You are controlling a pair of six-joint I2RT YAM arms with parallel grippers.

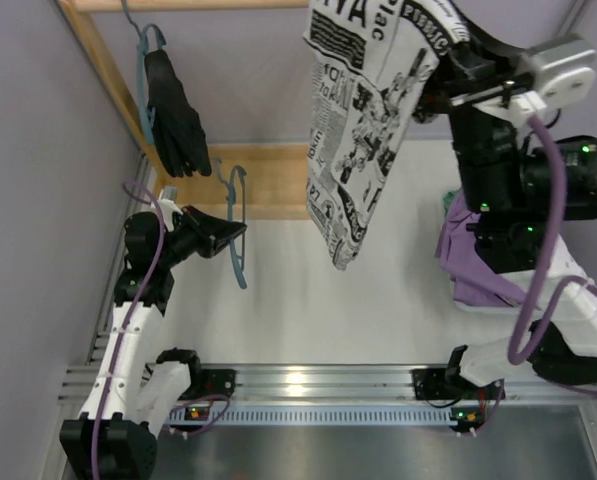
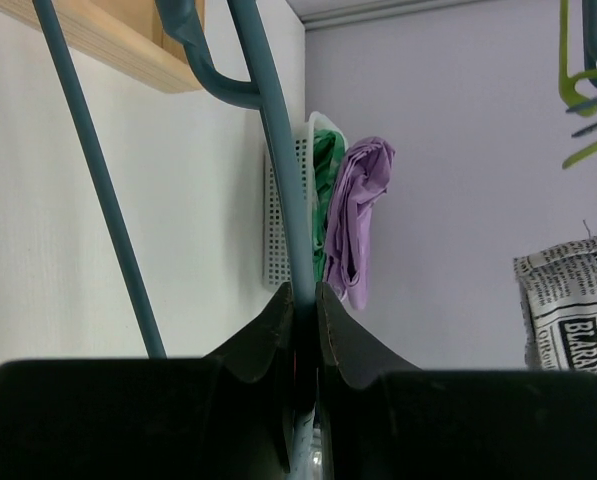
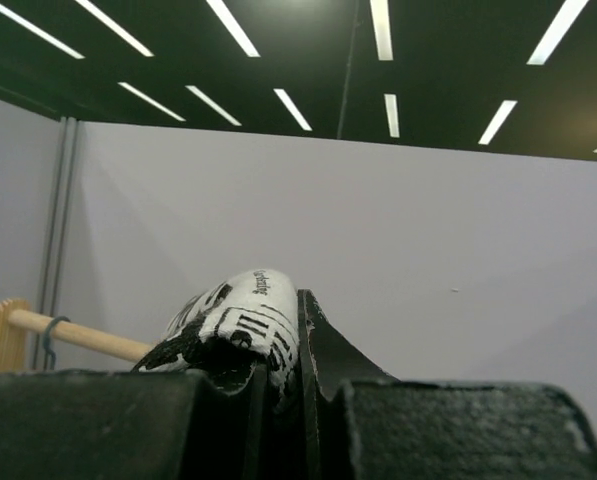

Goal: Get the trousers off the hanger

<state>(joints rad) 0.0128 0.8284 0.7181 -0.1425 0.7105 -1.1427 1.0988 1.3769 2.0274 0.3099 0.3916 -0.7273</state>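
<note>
Right now my right gripper (image 1: 446, 80) is clamped shut on the top edge of the printed trousers (image 1: 368, 130), held high at the far right. The cloth hangs from my fingers as one long strip, its long axis straight down, free of any hanger. My left gripper (image 1: 223, 232) is closed on the thin bar of a teal hanger (image 1: 238, 250) that carries nothing, just in front of the wooden rack (image 1: 273, 180).

The purple trousers (image 1: 473, 265) lie in a heap beside my right arm, below the printed pair. I judge the next move is to lower this pair toward that heap. The black trousers (image 1: 176, 115) hang on a second hanger (image 1: 141, 45) at the far left of the rack, beyond my left gripper, which is much the nearer one to them.

The print is newspaper-style. I can read only fragments: "YA" and "lac" from above, "BLAR" in the left wrist view. No brand label shows.
</note>
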